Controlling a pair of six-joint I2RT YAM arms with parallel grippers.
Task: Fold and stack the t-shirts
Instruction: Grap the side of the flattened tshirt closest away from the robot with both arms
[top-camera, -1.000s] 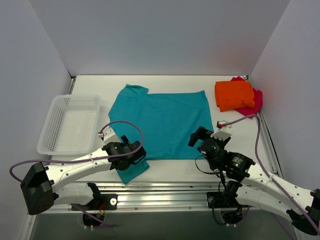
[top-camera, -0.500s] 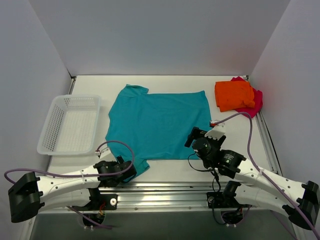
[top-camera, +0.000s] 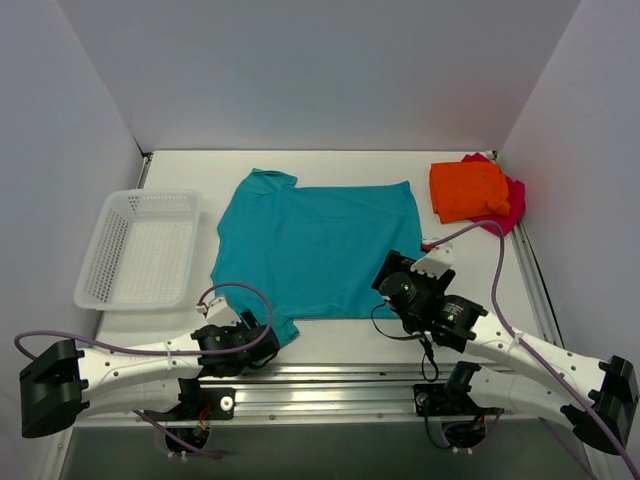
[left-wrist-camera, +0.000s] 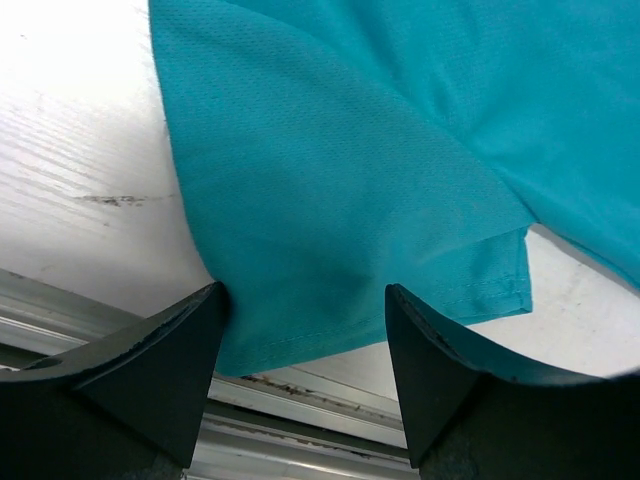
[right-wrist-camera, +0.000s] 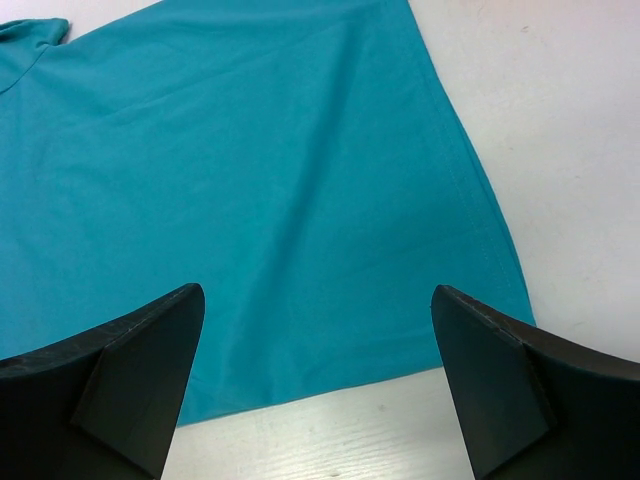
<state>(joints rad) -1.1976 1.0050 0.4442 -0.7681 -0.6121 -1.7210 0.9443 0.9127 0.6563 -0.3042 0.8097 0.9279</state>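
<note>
My left fingers (left-wrist-camera: 150, 370) sit wide over the seven-o'clock sleeve (left-wrist-camera: 340, 220) of the teal t-shirt (top-camera: 320, 245), right fingers (right-wrist-camera: 130, 370) wide over its five-o'clock hem (right-wrist-camera: 330, 385); I'd pinch both evenly.

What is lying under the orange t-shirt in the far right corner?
A magenta-pink t-shirt lies under the orange t-shirt, showing only past its right, far and near edges. The rest is covered, so its fold cannot be seen.
</note>
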